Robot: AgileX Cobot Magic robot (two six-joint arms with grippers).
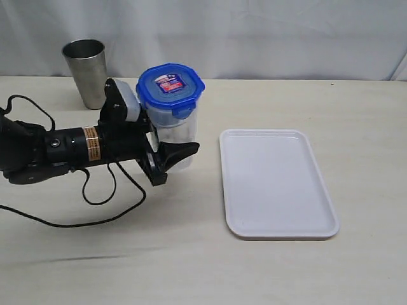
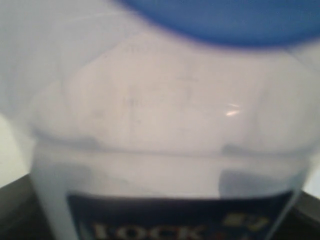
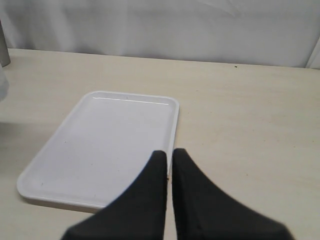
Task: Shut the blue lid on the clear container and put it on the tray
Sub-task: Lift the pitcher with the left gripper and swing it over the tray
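Blue plastic accounted for one item: a lid (image 1: 170, 86), seated on top of the one container (image 1: 178, 130). Also counted were one white tray (image 1: 276, 184), one steel cup (image 1: 86, 73), one black cable (image 1: 95, 203) and two grippers.

The container was held upright above the table (image 1: 191, 254), left of the tray and well apart from it, with the cup behind it to the left. The left gripper (image 1: 181, 147) grasped the container low on its wall. Its near finger (image 1: 180, 152) lay against the clear plastic. The far finger was hidden behind the container.

One lid flap on the near side hung down over the rim. Whether the other flaps were snapped could not be made out.

In the left wrist view the container (image 2: 160, 125) filled the frame, blurred, with the lid (image 2: 225, 20) cut off at the edge. A dark label (image 2: 180, 220) was partly legible and also cut off.

The right gripper (image 3: 169, 170) did not appear in the exterior view. In its own view it was clenched, fingers together with nothing between them, near one edge of the tray (image 3: 110, 140). The tray held nothing.
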